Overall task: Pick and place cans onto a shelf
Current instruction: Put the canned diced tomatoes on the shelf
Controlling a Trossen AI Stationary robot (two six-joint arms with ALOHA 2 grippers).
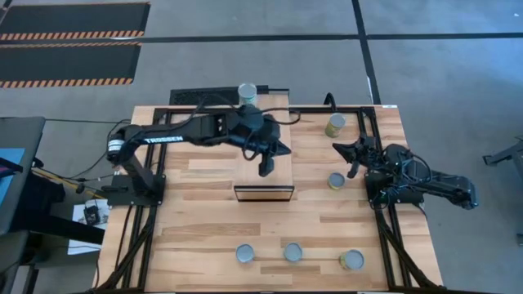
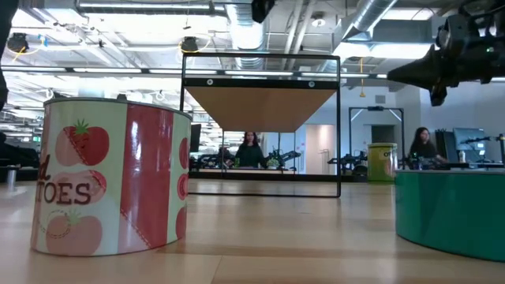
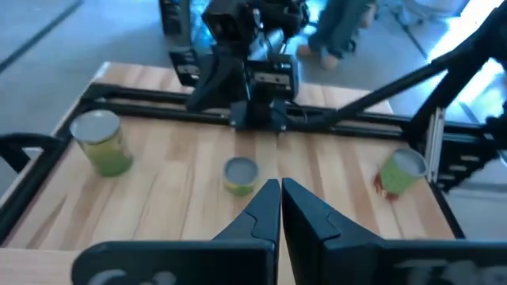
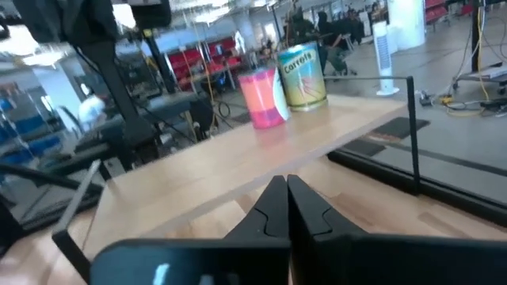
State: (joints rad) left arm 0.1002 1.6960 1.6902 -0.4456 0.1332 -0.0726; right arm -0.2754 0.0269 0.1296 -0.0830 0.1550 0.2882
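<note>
Left gripper (image 1: pixel 263 170) hangs over the shelf (image 1: pixel 263 155) — fingers pinched together, empty. Right gripper (image 1: pixel 355 152) likewise closed, empty. Nearest loose can (image 1: pixel 336 180) stands upright beside the shelf's right edge — right arm nearer.

Even, bright overhead light from the ceiling strip lamps (image 2: pixel 118 31) seen in the low view leaves only soft, short shadows on the wooden tabletop (image 1: pixel 204 220), while both wrist views are smeared with blur and the near tomato can (image 2: pixel 110 177) looms large and slightly soft.
</note>
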